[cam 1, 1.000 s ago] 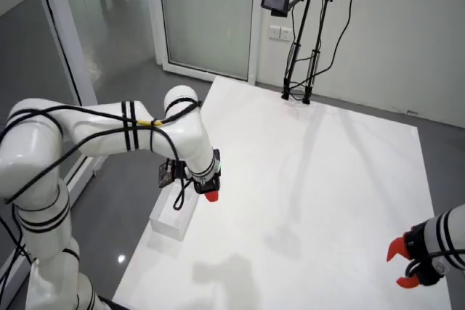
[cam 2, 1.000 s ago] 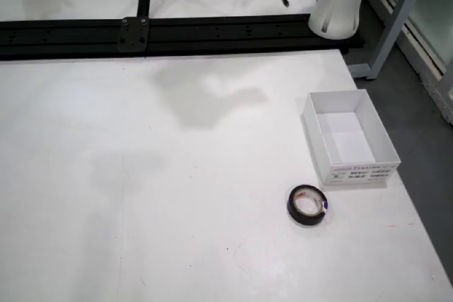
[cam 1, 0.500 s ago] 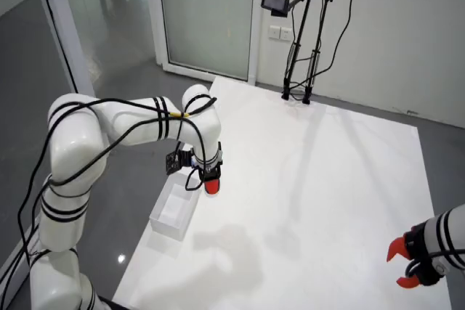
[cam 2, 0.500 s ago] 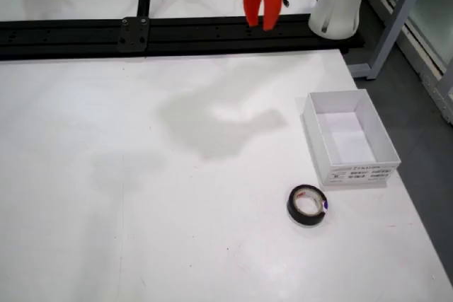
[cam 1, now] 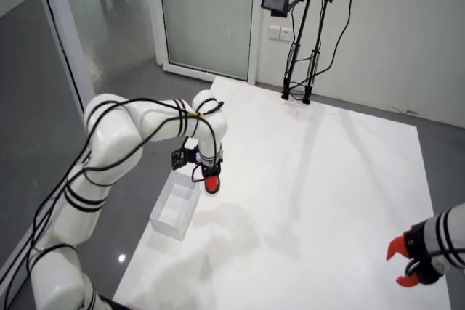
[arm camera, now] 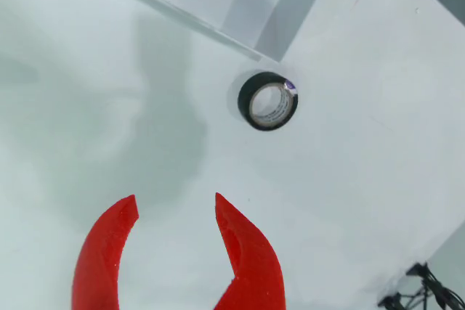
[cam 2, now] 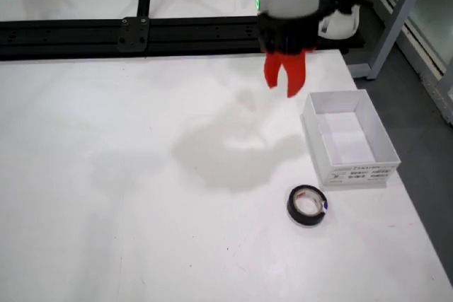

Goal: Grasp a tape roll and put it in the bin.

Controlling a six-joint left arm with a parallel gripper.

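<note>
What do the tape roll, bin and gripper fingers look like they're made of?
Tape roll: glossy black plastic tape, likely vinyl, wound on a pale printed core, probably cardboard.
Bin: thin, matte white walls with a printed label, looks like cardboard; the wrist view hints at translucent plastic, so uncertain.
Fingers: matte red, curved, probably moulded or printed plastic.

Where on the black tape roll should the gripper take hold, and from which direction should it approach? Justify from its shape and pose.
The tape roll lies flat on the table, hole up, so come straight down. Probably best: one finger in the hole, one outside, pinching the wall on the side away from the bin. The gripper is open and apart from it.
</note>
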